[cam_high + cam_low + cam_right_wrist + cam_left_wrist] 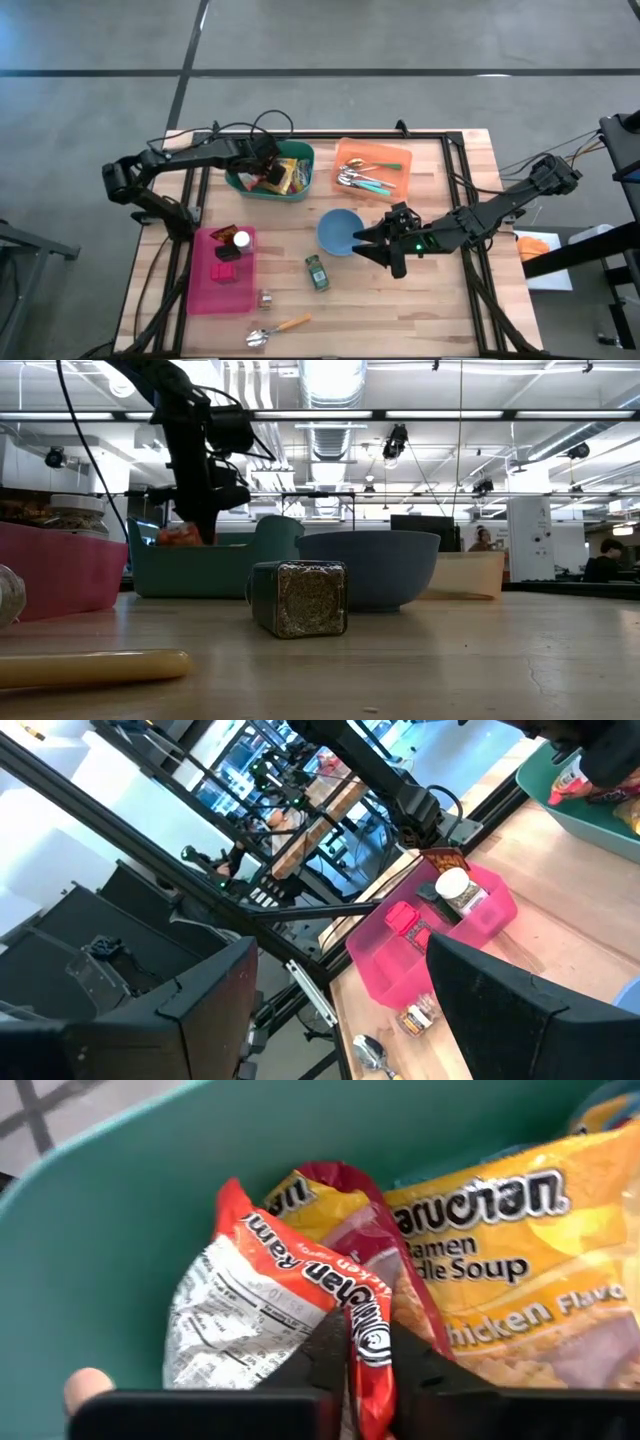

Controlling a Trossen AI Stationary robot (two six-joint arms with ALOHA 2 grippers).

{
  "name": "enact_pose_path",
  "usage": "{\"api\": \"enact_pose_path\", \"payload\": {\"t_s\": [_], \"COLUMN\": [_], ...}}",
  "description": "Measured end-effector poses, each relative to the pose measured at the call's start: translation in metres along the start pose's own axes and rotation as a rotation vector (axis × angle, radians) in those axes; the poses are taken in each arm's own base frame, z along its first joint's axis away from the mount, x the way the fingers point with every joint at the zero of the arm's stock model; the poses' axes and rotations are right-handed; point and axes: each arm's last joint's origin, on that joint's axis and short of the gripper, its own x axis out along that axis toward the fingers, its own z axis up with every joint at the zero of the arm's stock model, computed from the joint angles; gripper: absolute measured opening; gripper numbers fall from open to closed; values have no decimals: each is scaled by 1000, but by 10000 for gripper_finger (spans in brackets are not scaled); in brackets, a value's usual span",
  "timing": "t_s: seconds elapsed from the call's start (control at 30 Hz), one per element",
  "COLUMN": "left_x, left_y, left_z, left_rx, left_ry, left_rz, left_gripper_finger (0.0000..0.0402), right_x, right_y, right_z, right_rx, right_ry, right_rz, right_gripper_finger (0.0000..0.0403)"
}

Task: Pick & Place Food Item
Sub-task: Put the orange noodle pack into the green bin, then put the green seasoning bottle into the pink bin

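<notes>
Left gripper [352,1370] in teal bin [110,1230], fingers pinched on crinkly ramen packet [290,1295] edge: light, soft, slippery, brittle inside, best held by seam; right gripper [385,245] wide, empty.

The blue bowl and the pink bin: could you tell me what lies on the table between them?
In the high view, bare wood separates the blue bowl from the pink bin.
</notes>
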Motion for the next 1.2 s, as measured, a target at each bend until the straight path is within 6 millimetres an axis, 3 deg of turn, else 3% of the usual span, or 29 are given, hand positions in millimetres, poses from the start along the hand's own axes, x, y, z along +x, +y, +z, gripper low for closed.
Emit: {"api": "enact_pose_path", "payload": {"t_s": [0.33,0.63,0.97,1.2], "left_x": [0,-13,-52,-89], "left_y": [-1,-1,-3,-37], "left_z": [-1,7,19,5], "left_rx": [0,11,36,138], "left_ry": [27,67,229,255], "left_rz": [-44,-61,-226,-341], "left_gripper_finger": [168,256,286,287], "right_x": [0,0,0,0], "right_y": [0,-3,-10,-16], "right_z": [0,-2,-5,-6], "right_rx": [0,1,-71,-142], "right_ry": [0,23,29,45], "right_rz": [0,-32,-108,-164], "right_gripper_finger": [286,286,286,286]}}
